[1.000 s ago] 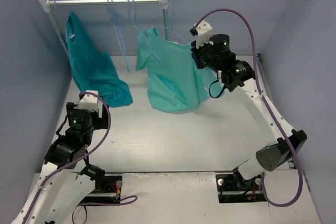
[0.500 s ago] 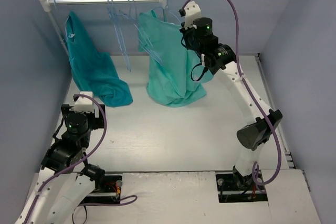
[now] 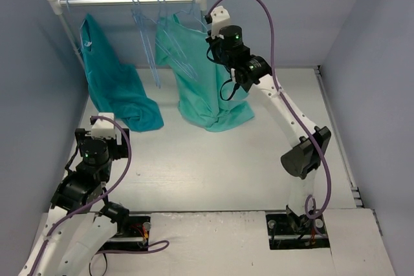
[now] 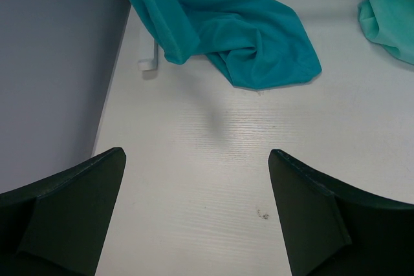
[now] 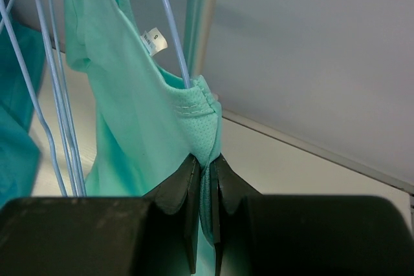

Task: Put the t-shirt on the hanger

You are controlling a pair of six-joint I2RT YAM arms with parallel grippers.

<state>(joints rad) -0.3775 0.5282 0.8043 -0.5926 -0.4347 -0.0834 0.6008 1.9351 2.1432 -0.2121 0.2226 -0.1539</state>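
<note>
Hanging t-shirt (image 5: 129,127) collar clamped in right tool (image 5: 207,163), beside hanger (image 5: 178,50) wire; left tool (image 4: 197,159) apart.

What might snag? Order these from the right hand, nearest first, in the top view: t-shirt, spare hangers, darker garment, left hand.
1. T-shirt: pinched in the right hand, by the rail's right end.
2. Spare hangers: on the rail, leftward.
3. Darker garment: hanging at the rail's left end.
4. Left hand: open, at the near left.
</note>
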